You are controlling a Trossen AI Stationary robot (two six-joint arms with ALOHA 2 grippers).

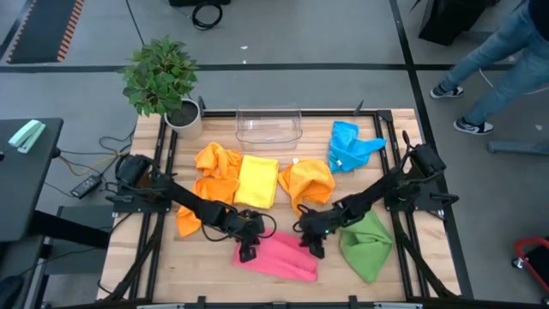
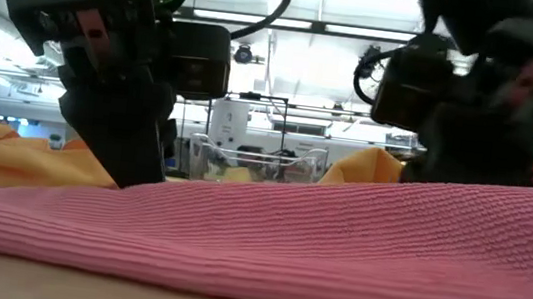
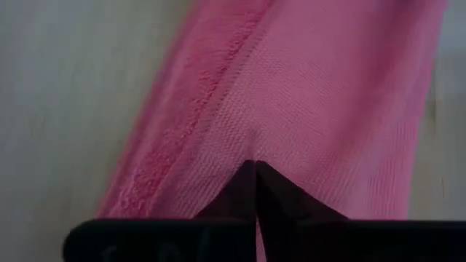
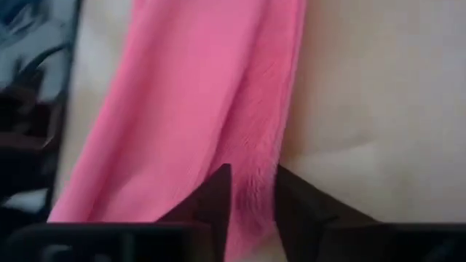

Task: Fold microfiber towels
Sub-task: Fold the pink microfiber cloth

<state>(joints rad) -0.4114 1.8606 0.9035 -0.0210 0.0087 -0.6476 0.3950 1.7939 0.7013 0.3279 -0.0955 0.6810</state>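
A pink towel (image 1: 279, 257) lies on the table near the front edge as a long band; it fills the foreground of the low view (image 2: 337, 238). My left gripper (image 1: 249, 251) is shut at the towel's left end, and my right gripper (image 1: 313, 248) is at its right end. Two orange towels (image 1: 216, 172) (image 1: 307, 182), a yellow towel (image 1: 256, 180), a blue towel (image 1: 350, 146) and a green towel (image 1: 367, 245) lie crumpled or flat on the table, touched by no gripper. My left gripper pinches the pink towel at its left end (image 3: 251, 149) between its two closed fingers, which point down from above. The cloth lies on the table; I cannot tell how many layers are held. My right gripper has the towel's fuzzy edge (image 4: 255, 171) at its right end between its two fingers (image 4: 218, 193), which come from above. The cloth there lies on the table, slack.
A clear plastic bin (image 1: 268, 126) stands at the table's far edge, with a potted plant (image 1: 163, 81) at the far left corner. The green towel lies close to the right of my right gripper. A person's legs (image 1: 489, 60) show beyond the table's far right.
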